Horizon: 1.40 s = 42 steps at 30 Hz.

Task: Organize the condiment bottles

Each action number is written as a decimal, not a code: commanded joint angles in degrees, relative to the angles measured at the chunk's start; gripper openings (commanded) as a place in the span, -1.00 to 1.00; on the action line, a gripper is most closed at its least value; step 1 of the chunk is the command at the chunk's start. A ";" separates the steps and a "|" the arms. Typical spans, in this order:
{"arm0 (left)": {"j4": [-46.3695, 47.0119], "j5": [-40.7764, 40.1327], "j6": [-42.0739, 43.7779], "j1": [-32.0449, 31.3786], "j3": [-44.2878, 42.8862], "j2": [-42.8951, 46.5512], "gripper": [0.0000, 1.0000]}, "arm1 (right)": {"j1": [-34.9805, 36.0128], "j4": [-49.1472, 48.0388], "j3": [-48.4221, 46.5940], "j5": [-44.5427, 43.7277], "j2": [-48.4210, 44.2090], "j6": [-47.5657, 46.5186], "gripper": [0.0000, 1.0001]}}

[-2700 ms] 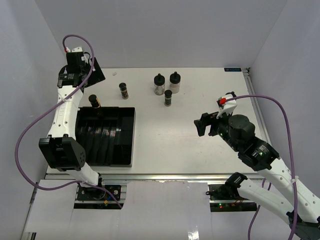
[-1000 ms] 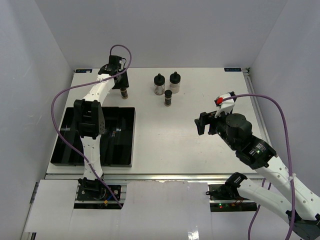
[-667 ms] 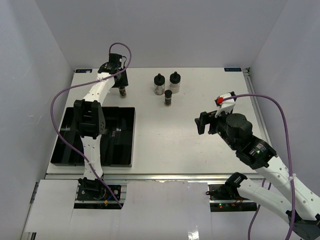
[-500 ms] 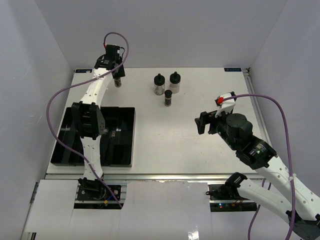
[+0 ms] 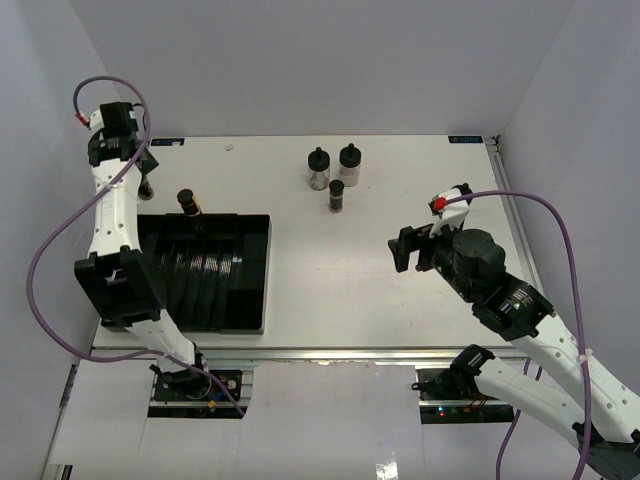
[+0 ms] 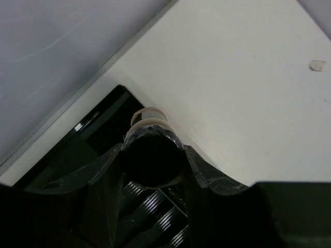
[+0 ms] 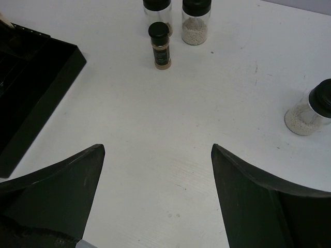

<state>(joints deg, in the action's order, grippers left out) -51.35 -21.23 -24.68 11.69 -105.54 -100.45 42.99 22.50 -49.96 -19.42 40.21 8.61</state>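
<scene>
The left gripper (image 6: 152,166) is pinched on a black-capped bottle (image 6: 151,155), one finger (image 6: 103,178) pressed to each side just under the cap, so the left wrist camera looks straight down on the cap. Bottle and claw hang over the far-left corner of the black slotted tray (image 5: 262,285), tight against the left wall (image 5: 60,120) and the table's left edge, with little room on that side; whether the bottle's base touches anything cannot be told. A yellow-brown slim bottle (image 5: 187,203) stands upright at the tray's far rim, near the held one; whether it sits in a slot or just behind the rim is unclear. Far across the table (image 5: 330,290), two squat bottles of pale powder (image 5: 318,168) (image 5: 349,163) stand side by side, with a small slim bottle (image 5: 337,195) just in front of them. The right gripper (image 7: 156,148) is spread wide and empty above bare table, well apart from that cluster. A lone squat bottle (image 7: 312,108) stands to its right. Between the tray's right wall and the right gripper the surface is open.
</scene>
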 commanded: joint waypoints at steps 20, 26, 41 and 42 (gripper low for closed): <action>14.43 8.28 0.77 9.41 27.97 14.70 -1.00 | 0.13 0.78 -0.05 4.13 -3.65 1.92 0.80; 17.54 8.38 0.49 9.84 31.66 14.56 -1.00 | 0.17 0.94 -0.30 4.39 -2.76 2.03 0.80; 26.84 4.78 -0.37 11.56 37.58 12.31 -1.00 | 0.13 0.70 0.46 3.36 -3.84 1.19 0.80; 26.95 4.32 -0.37 11.53 37.47 11.60 -1.00 | 0.10 0.52 0.53 3.11 -3.94 1.05 0.81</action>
<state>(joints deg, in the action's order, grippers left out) -27.70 -14.63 -24.65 23.04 -66.28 -87.24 43.00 23.98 -49.67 -14.98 37.38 10.26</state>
